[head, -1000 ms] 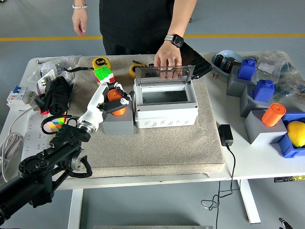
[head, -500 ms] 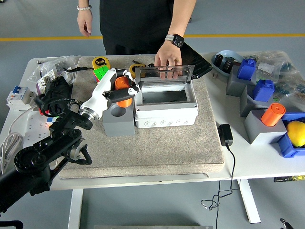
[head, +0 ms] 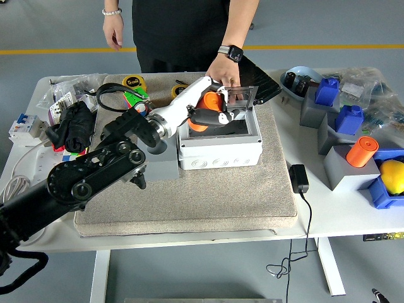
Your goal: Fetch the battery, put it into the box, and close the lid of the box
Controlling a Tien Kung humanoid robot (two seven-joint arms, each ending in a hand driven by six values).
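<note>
Head view, reading from the left: my left arm [head: 95,180] reaches in from the lower left over the beige mat [head: 208,202] and covers part of the grey holder [head: 165,165] beside the box, so I cannot tell what remains in its socket. At the end of that arm my left hand [head: 203,110] is curled around the orange battery [head: 207,103], which hangs over the open grey box [head: 219,140], near its left rear corner and not yet inside. My fingers hide much of the battery, and I cannot make out how firmly they bear on it. If I let go here, I judge it could strike the box's left wall and roll out onto the mat, since it sits closer to that edge than to the middle of the opening. Just behind it the clear lid [head: 227,96] stands raised, with a person's hand [head: 222,69] resting at its top; lowering my hand carelessly might knock the lid or brush those fingers. The floor of the box lies in shadow. Further right, an orange cylinder [head: 361,151] stands on the desk [head: 328,208], well apart from the box. Of my right arm only a tip of the hand shows, at the lower right edge
</note>
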